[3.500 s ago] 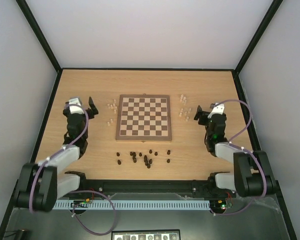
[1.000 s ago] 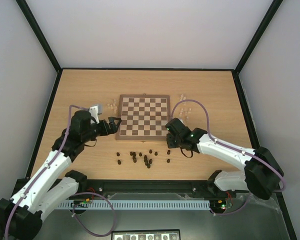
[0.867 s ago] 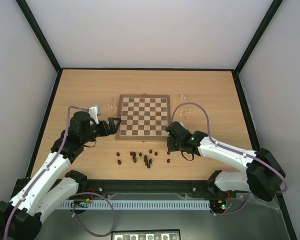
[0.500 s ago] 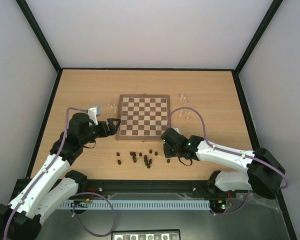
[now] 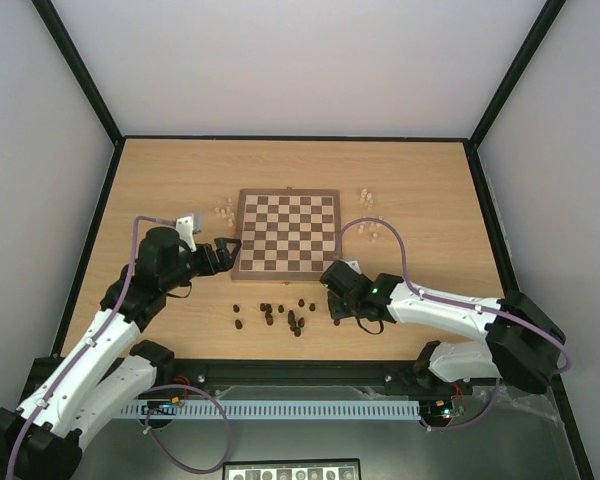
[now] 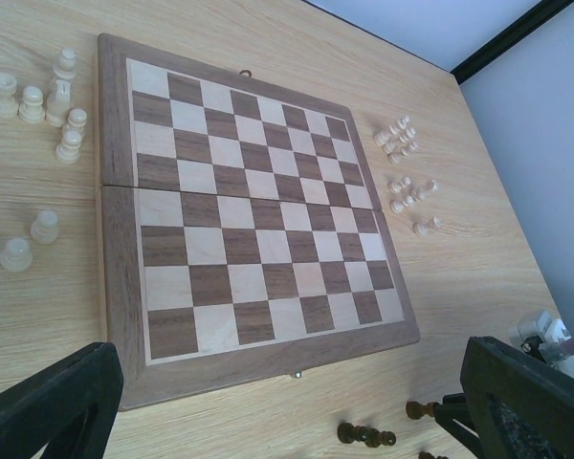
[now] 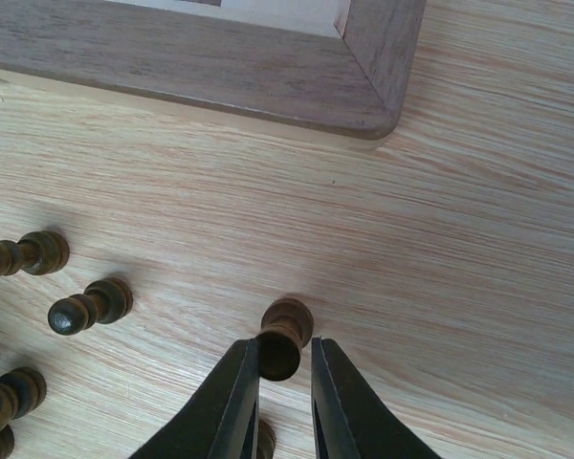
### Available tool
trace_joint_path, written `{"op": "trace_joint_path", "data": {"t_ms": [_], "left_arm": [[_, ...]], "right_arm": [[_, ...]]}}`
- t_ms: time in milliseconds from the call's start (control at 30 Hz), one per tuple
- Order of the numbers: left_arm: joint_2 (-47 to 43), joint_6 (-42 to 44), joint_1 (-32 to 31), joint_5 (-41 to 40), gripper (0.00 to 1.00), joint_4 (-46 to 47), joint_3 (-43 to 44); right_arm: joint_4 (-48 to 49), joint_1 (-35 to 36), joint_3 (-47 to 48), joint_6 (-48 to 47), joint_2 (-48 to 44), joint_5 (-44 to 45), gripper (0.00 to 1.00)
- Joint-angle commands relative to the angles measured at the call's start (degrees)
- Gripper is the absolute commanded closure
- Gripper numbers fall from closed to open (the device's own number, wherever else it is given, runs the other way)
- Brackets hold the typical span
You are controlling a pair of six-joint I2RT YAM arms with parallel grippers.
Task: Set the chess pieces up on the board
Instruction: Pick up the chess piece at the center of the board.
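Looking down my right pincer (image 7: 284,356): its jaws stand narrow either side of a dark pawn (image 7: 285,335) on the tabletop (image 7: 478,239), near the board (image 7: 268,76) corner. I cannot tell if it grips yet. I'd squeeze squarely, then lift straight, clear of the other dark pieces (image 7: 86,306).

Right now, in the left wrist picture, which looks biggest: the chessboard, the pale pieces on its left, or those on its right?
1. Chessboard, by far.
2. Pale pieces on its left.
3. Pale pieces on its right: they look smaller, but they sit farther from the camera, so they may really match.
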Motion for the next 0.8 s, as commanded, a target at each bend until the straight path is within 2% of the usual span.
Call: {"op": "trace_joint_path", "data": {"t_ms": [0,167,267,767], "left_arm": [[-0.49,-0.65,-0.43,-0.25,0.00,-0.67,-0.90],[-0.85,-0.80,-0.66,-0.55,0.00,-0.76,-0.93],[-0.95,-0.81,-0.74,-0.53,0.00,-0.68,-0.99],[-0.59,-1.04,-1.13,-0.63,0.01,-0.24,-1.34]], "right_arm": [[-0.97,0.37,-1.54,0.67,1.21,0.35,0.83],[-0.37,0.36,-1.69,0.76,2.17,-0.08,0.84],[-0.57,0.37,-1.70,1.03,1.44,0.15,0.71],[-1.53,0.42,-1.38,0.89,-0.15,2.36,0.78]]}}
